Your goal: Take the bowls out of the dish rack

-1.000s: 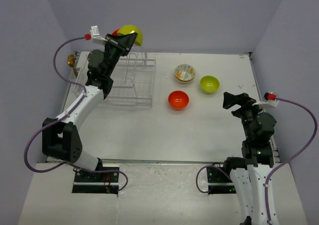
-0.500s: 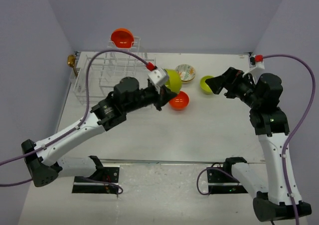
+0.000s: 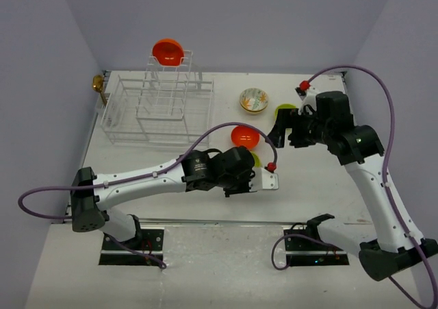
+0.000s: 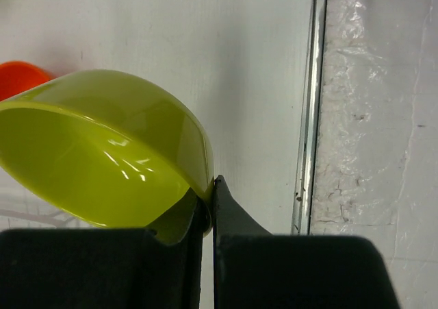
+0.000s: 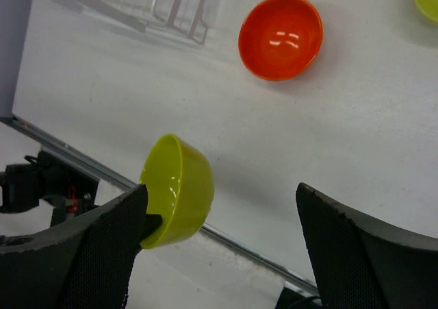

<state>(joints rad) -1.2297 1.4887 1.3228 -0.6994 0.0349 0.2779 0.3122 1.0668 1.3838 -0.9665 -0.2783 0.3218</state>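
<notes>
Left wrist view: the left fingers [image 4: 222, 212] are pressed onto the rim of a glossy lime-green round bowl [image 4: 102, 151], one inside the wall and one outside, a thin pinch at a single spot. The top external view places that bowl well back from the near edge of the white bench [image 3: 308, 186], right of middle, just nearer than a glossy orange round bowl [image 3: 245, 136] resting on the bench; whether it touches the surface I cannot tell. It is carried on edge, mouth turned sideways instead of up, and being round it has no long axis. The right fingers [image 5: 102, 247] are spread wide and empty, close by. I judge three risks here: the slick wall slipping or swinging in so small a grip, the bowl rolling off the near edge if released on its side, and the two arms clashing. Another orange bowl [image 3: 168, 51] sits atop the white wire dish rack [image 3: 157, 110] toward the far left corner.
</notes>
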